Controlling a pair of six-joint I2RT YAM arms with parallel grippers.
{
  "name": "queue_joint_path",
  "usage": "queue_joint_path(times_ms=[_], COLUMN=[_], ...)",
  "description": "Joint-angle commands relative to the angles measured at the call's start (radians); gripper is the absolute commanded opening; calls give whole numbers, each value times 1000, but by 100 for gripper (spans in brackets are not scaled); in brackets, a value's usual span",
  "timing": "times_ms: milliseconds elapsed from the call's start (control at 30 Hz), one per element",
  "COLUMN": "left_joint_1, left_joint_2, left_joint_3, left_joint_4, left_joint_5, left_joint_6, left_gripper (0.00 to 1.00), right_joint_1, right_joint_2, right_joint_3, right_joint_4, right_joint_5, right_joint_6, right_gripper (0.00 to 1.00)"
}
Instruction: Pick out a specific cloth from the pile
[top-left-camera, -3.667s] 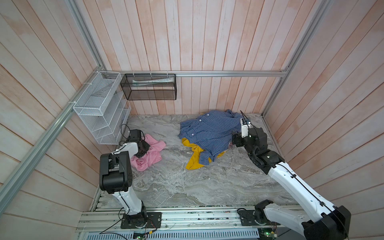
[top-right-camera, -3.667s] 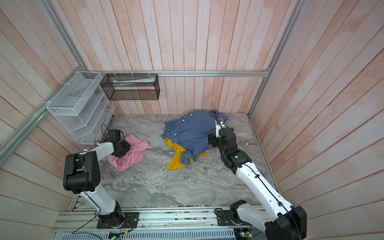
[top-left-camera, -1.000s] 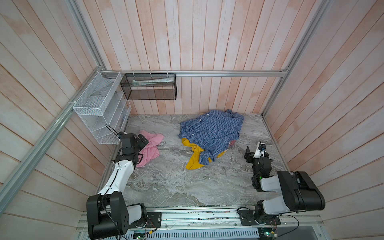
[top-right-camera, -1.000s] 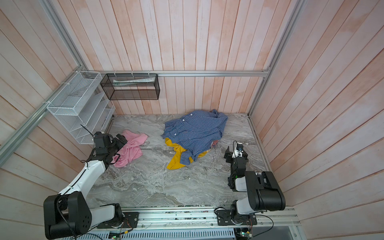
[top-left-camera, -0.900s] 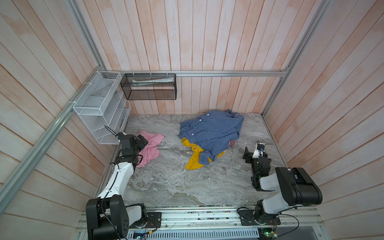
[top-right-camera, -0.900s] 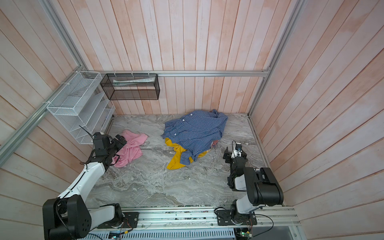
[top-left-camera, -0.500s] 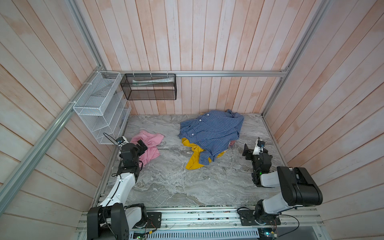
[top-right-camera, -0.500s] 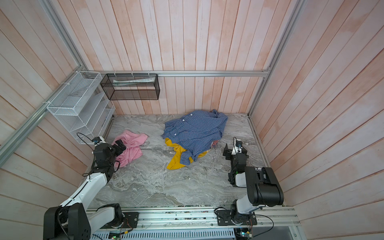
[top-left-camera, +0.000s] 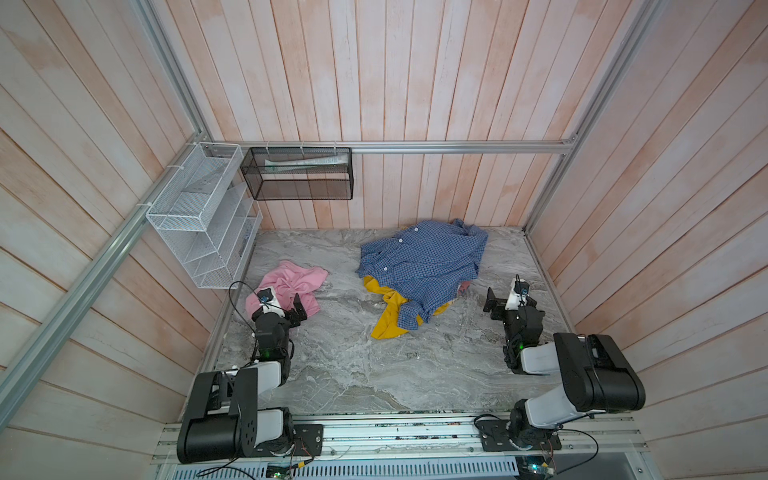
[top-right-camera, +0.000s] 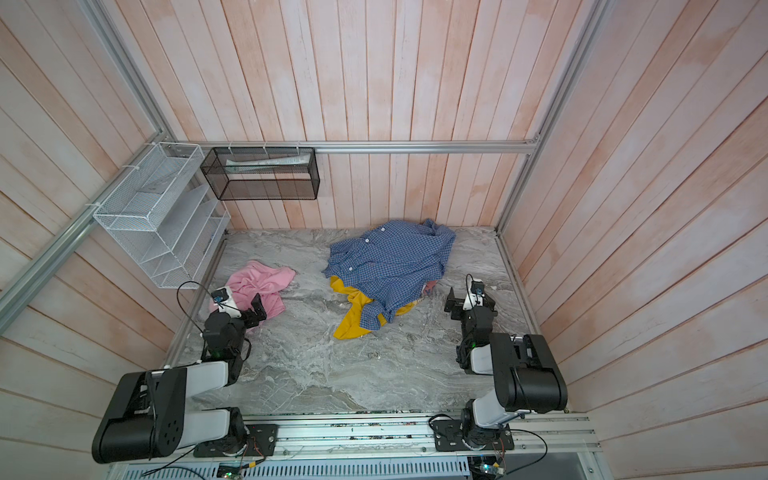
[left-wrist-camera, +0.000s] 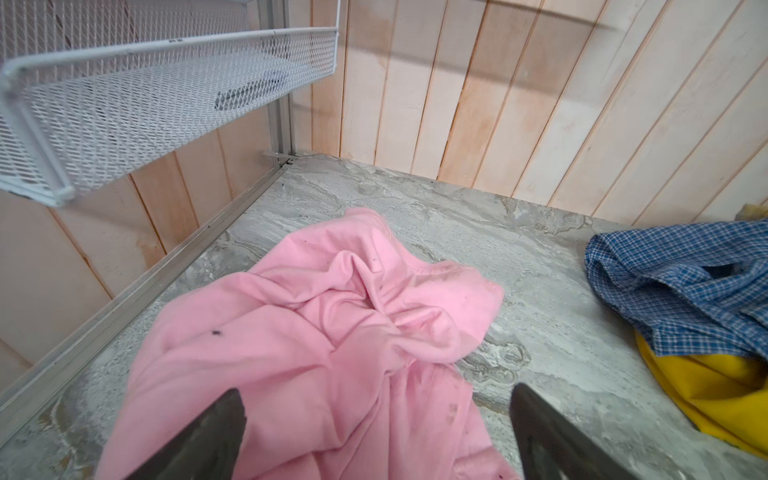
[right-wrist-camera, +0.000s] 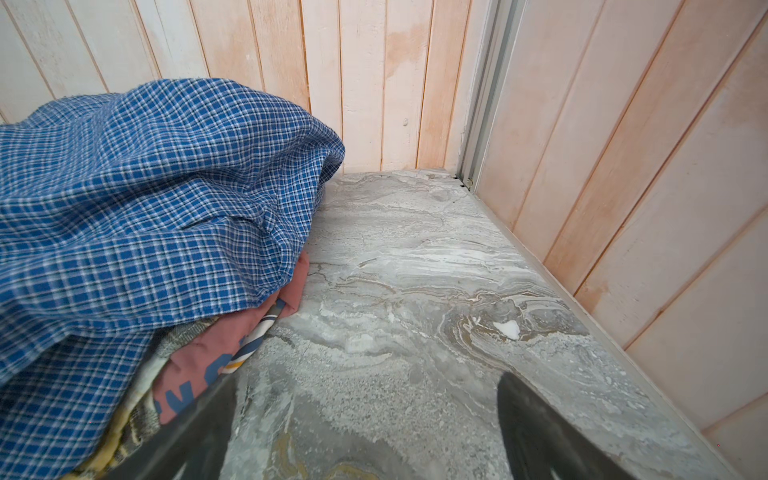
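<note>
Top views: you have the cloth (top-left-camera: 291, 282) lying crumpled on the left of the marble table (top-left-camera: 353, 365), well apart from the pile (top-left-camera: 419, 274). The left gripper (top-left-camera: 279, 307) sits over the cloth's near edge. The right gripper (top-left-camera: 510, 301) is near the pile's right side.

Left wrist: the 2 fingers (left-wrist-camera: 195, 440) are spread wide and pinch nothing, with pink fabric below them. The white mesh rack (left-wrist-camera: 124, 104) hangs above.

Right wrist: your 2 fingers (right-wrist-camera: 187, 440) are spread, with bare marble between them. The blue checked shirt (right-wrist-camera: 145, 199) covers a rust printed garment (right-wrist-camera: 199, 353). You cannot tell whether 1 finger touches it.
</note>
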Motion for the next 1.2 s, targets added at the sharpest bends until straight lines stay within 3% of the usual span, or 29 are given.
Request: queue_joint_path(times_ms=[0,200,267,1167], left_joint_1=[-3,-26,-43,-61], left_joint_2=[62,195,173,180], left_joint_3=[6,46,68,72], left_joint_4=[192,256,179,183], left_joint_5=[46,83,65,38], left_joint_6=[32,66,95,113], left_gripper=[100,100,100,100], right_joint_1=[-5,-5,-5,-4], right_joint_2=[-11,-11,-12,-12], right_joint_3=[8,9,9,8], right_joint_4=[-6,-7,-8,-7], right_joint_5=[-11,-11,-11,-11], right_joint_6=[1,1,1,1], right_gripper=[98,98,98,98])
